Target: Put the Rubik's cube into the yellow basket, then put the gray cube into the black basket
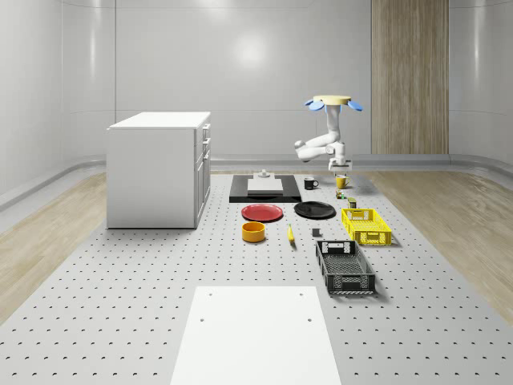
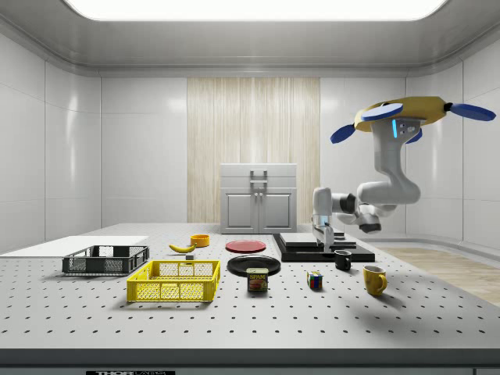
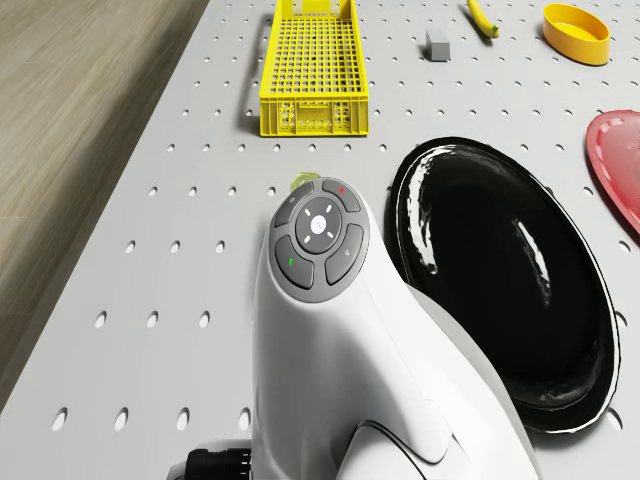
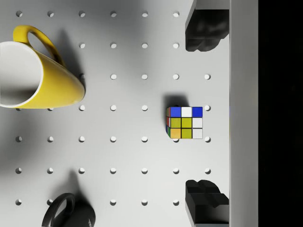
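Near the desk's [image 1: 120,321] far edge, the drone [image 2: 406,113] is hovering, its hand [image 4: 203,118] spread open above the small multicoloured Rubik's cube [image 4: 184,122]; first step, descent and closing needed next.

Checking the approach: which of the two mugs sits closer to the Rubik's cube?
The black mug. In the side view it stands just beyond the Rubik's cube, while the yellow mug sits farther toward that view's right.

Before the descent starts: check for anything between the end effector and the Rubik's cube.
Nothing visible blocks it. In the wrist view the Rubik's cube lies on bare table between the open end effector fingers. The yellow mug and black mug stand off to one side. The drone hovers above.
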Available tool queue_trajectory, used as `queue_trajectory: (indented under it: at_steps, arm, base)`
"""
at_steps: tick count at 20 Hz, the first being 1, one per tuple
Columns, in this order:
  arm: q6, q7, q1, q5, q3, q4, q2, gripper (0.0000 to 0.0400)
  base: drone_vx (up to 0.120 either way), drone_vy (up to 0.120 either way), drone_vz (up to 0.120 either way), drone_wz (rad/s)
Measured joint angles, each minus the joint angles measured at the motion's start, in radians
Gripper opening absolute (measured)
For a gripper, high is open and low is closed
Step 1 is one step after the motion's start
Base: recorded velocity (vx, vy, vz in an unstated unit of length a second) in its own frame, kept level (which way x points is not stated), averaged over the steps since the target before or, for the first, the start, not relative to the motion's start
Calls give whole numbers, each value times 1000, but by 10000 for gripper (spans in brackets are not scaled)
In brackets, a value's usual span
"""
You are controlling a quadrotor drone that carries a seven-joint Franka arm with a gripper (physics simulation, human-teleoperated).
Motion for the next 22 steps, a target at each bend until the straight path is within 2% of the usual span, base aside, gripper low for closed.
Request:
queue_trajectory:
  at_steps: [2,6,10,13,16,22]
  arm:
    - [9,3,-3,5,3,1,-10,400]
    - [26,9,-10,15,9,2,-29,400]
    - [43,15,-16,25,14,3,-47,400]
    - [56,19,-20,31,18,4,-61,400]
    - [68,22,-24,38,22,5,-74,400]
    - [116,20,-24,3,-23,14,-110,400]
  base:
    - [40,0,-120,0]
    - [120,-30,-120,0]
    - [10,-20,-120,0]
    - [0,0,-27,0]
    - [0,0,-120,0]
    - [0,0,-7,0]
